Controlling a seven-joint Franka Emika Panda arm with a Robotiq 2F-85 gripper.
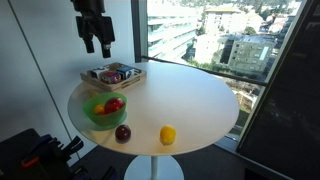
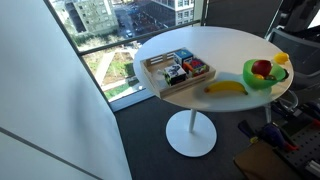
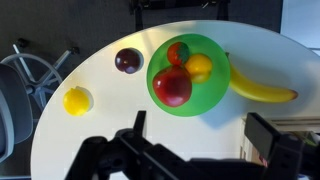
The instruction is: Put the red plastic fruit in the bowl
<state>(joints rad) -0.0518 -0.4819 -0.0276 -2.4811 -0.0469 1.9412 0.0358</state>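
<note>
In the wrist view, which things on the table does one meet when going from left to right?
yellow fruit → maroon fruit → green bowl → banana

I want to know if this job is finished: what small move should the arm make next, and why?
Probably just hold the tool high, or back it away; no new grasp seems needed. The red plastic fruit already lies inside the bowl, and in the wrist view the tool looks open and empty, well above the table.
</note>
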